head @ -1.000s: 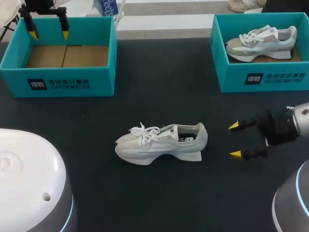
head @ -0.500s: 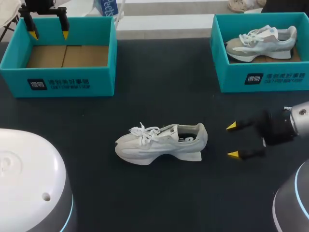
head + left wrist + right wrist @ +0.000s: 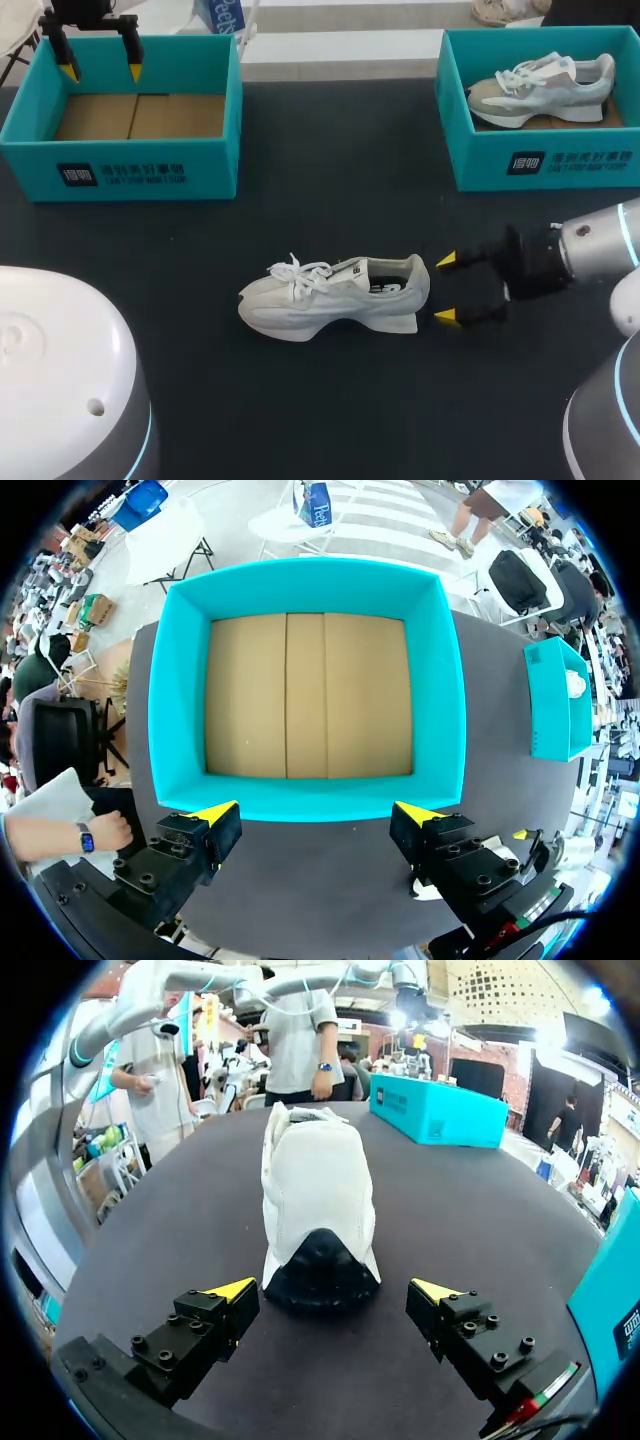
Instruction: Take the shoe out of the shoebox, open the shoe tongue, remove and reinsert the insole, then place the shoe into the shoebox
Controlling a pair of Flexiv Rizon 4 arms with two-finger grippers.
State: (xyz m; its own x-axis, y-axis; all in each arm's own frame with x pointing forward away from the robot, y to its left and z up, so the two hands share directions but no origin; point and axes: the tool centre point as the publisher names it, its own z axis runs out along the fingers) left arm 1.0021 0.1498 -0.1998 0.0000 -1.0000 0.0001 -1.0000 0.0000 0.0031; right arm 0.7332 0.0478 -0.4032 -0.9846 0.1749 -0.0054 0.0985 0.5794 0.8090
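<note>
Shoe (image 3: pixel 335 295) lay upright on its sole on the surface (image 3: pixel 330 180), outside both boxes. My right pincer (image 3: pixel 446 289) sat just behind the shoe's heel, fingers spread wide, touching nothing. My left pincer (image 3: pixel 315 813) hung open above the empty shoebox (image 3: pixel 120 170), well apart from the shoe, past its toe end. Second shoe (image 3: pixel 540 88) sat in the other shoebox (image 3: pixel 545 165), beyond the heel end.

shoe (image 3: pixel 335 293): white, upright, toe leftward | shoebox (image 3: pixel 212 166): teal, open, well apart
</note>
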